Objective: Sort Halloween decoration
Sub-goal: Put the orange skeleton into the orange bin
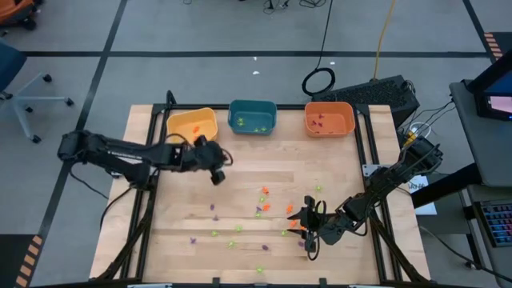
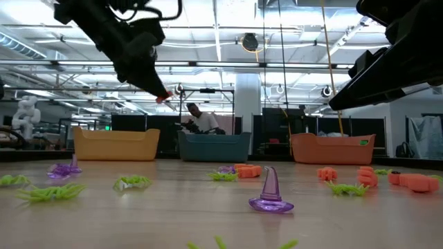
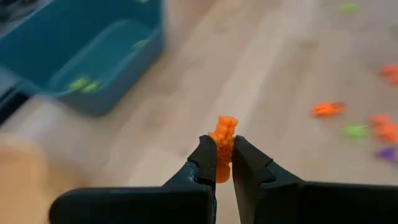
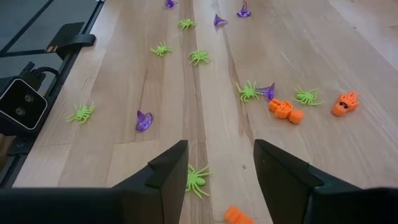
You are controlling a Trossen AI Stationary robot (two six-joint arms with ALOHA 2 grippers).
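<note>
My left gripper [image 3: 224, 149] is shut on a small orange trinket [image 3: 225, 127] and hangs above the table [image 1: 172, 220] in front of the yellow bin [image 1: 192, 124] and the teal bin [image 1: 253, 116]. In the low view the left gripper [image 2: 165, 97] is well above the wood. Orange, green and purple trinkets [image 1: 264, 196] lie scattered over the table's middle and near part. My right gripper [image 4: 221, 158] stands open low over the near right part, with a green spider [image 4: 198, 178] lying on the wood between its fingers, untouched. My left gripper pinches the orange trinket's lower part [image 3: 221, 163] between its two fingertips. The trinket's upper end [image 3: 226, 124] sticks out past the tips. The fingers slant down from the table's left. The trinket is lifted clear of the table.
An orange bin [image 1: 329, 118] stands at the far right beside the teal one; all three bins line the far edge. A purple witch hat [image 2: 270, 194] and green spiders [image 2: 131, 182] lie near the front. An orange piece [image 4: 236, 215] lies close to my right gripper's fingers.
</note>
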